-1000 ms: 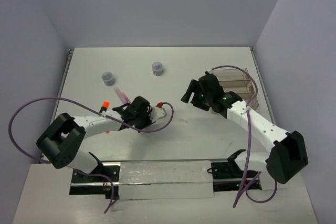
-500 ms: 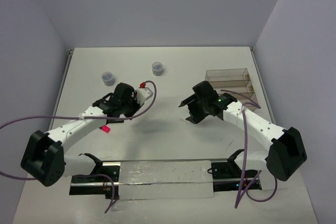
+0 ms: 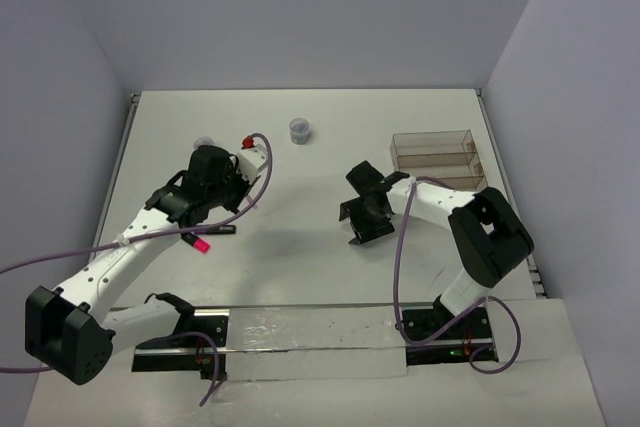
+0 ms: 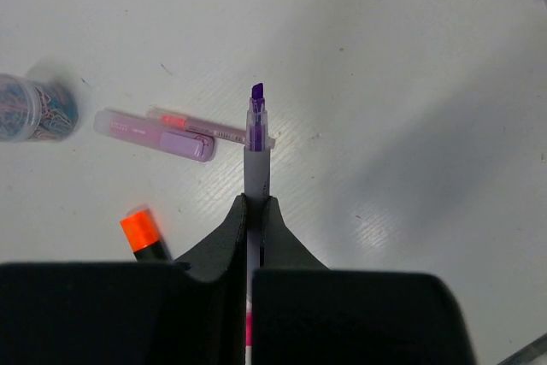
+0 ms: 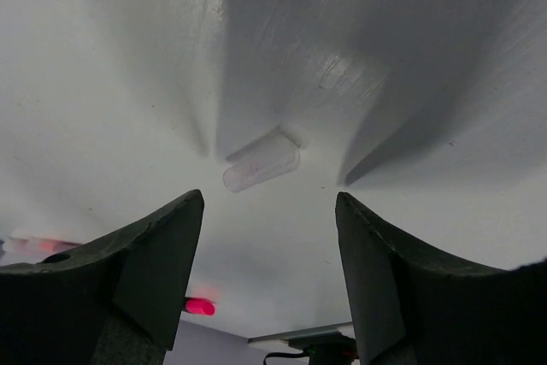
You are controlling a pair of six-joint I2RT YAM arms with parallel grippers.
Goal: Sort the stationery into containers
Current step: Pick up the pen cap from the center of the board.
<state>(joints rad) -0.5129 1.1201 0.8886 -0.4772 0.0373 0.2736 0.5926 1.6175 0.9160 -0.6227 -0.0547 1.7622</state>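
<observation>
In the left wrist view my left gripper (image 4: pixel 255 204) is shut on a grey-purple highlighter (image 4: pixel 256 156), whose bare purple tip points away from me above the table. Under that tip lie a pale pink marker (image 4: pixel 154 132) and a slim pen (image 4: pixel 218 131). A round jar (image 4: pixel 38 108) stands to their left, and a black marker's orange end (image 4: pixel 138 231) shows near the fingers. My right gripper (image 5: pixel 267 211) hangs open just above a tiny white piece (image 5: pixel 261 167), without touching it. The clear tray (image 3: pixel 435 150) stands at the right, behind the right gripper (image 3: pixel 363 211).
A second small jar (image 3: pixel 299 129) stands at the back centre. A magenta pen end (image 3: pixel 200 244) lies near the left gripper (image 3: pixel 210 185). The left arm's purple cable loops off the table's left edge. The side walls stand close on both sides.
My left gripper has swung back and left, staying shut, to the jar and pink markers. My right gripper came down over the white piece and narrowed a little.
</observation>
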